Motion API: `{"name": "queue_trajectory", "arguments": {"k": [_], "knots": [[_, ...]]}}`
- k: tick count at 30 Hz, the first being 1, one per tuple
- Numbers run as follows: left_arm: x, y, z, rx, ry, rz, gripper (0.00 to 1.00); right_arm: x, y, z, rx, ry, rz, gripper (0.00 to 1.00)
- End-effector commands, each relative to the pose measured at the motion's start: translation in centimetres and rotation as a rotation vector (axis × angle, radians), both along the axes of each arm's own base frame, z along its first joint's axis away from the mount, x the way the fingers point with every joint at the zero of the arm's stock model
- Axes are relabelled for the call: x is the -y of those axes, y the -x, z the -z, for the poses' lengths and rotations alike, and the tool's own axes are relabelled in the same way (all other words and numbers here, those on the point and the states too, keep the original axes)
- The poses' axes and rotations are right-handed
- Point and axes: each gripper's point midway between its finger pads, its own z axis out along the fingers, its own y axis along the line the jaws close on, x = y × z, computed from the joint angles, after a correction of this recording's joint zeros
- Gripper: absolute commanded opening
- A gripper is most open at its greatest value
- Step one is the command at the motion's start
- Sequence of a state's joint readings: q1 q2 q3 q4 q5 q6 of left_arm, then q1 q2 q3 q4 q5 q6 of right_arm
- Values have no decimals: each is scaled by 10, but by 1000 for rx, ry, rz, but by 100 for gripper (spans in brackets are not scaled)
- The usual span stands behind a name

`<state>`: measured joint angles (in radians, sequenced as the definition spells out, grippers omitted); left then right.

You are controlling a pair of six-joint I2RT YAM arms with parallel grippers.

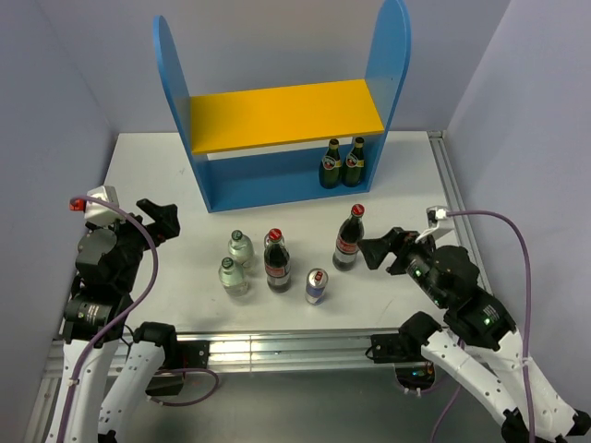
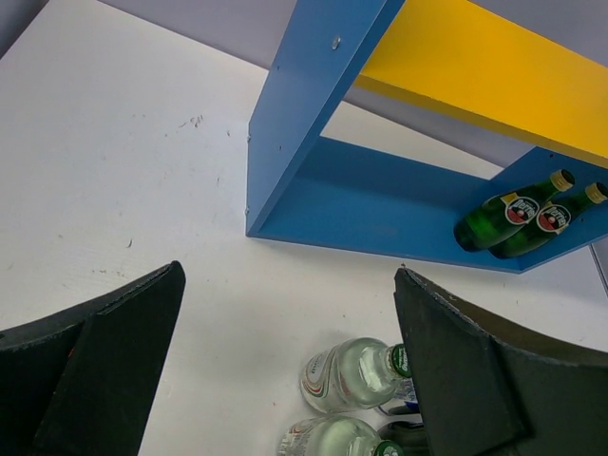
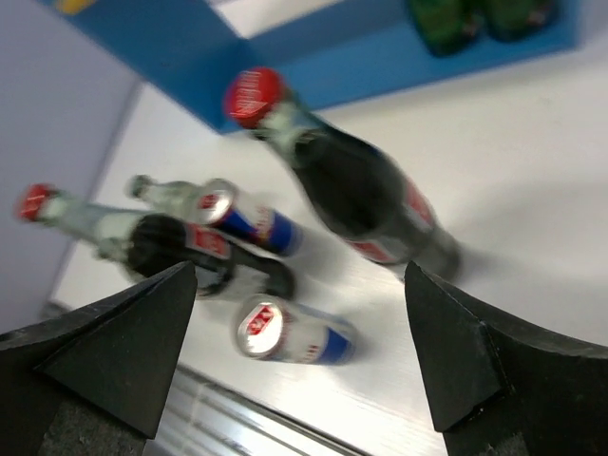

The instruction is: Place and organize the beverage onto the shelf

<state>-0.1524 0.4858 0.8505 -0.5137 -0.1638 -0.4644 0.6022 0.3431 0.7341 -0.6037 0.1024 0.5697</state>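
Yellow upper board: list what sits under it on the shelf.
Two green bottles stand side by side at the right end of the blue base. From above, the yellow board doesn't hide the base's rear strip.

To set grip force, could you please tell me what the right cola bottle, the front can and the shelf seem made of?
The right cola bottle looks glossy: glass or plastic, unclear. The front can seems thin metal: shiny silver lid. The shelf is probably painted board, matte, screw-fastened.
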Motion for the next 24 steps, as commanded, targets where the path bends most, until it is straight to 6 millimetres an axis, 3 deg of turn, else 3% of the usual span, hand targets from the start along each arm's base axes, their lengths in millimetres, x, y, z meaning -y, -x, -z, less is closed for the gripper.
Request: {"name": "queue_trajectory", "arguments": {"k": [1,2,3,4,5,6,7,8,9,10,11,13,14,15,16,17,19,20,22,24], "knots": [[-4,1,-8,40,-13,-15,99,32,-13,-2,-26,70,196,97],[-4,1,-8,38,-13,-18,99,40,-22,1,-45,130,257,97],[-5,1,-8,38,-14,-23,99,46,-25,-11,-40,139,296,97],[-5,0,-8,40,-14,-23,99,51,-30,1,-100,215,336,97],[-5,0,-7,37,-15,-25,99,55,-33,-1,-110,237,372,97],[-6,0,-8,37,-14,-32,99,70,-37,-13,-91,282,458,97],[-7,0,-7,32,-15,-34,99,66,-43,-10,-106,351,469,97],[-8,0,-7,32,-16,-38,99,69,-46,-27,-82,367,505,97],[-8,1,-7,37,-15,-41,99,87,-47,-34,-68,455,607,97],[-9,2,-8,43,-14,-43,99,81,-54,-34,-79,525,612,98],[-8,2,-9,46,-15,-40,99,73,-54,-55,-48,505,606,99],[-8,3,-9,50,-15,-38,99,61,-52,-67,-25,491,587,100],[-8,3,-8,47,-16,-40,99,51,-49,-68,-11,459,543,100],[-9,3,-8,46,-17,-41,99,25,-43,-71,25,392,449,100],[-9,3,-8,46,-17,-43,99,22,-35,-72,40,340,411,99],[-9,3,-8,46,-17,-43,99,14,-29,-54,24,316,386,99],[-9,4,-9,52,-17,-43,99,4,-16,-36,4,271,326,99],[-8,4,-10,55,-18,-38,99,-5,-10,-9,-34,289,283,99],[-8,4,-11,62,-16,-33,99,-28,-4,11,-61,272,208,100],[-7,4,-12,65,-16,-27,99,-36,3,36,-103,298,192,100]]}}
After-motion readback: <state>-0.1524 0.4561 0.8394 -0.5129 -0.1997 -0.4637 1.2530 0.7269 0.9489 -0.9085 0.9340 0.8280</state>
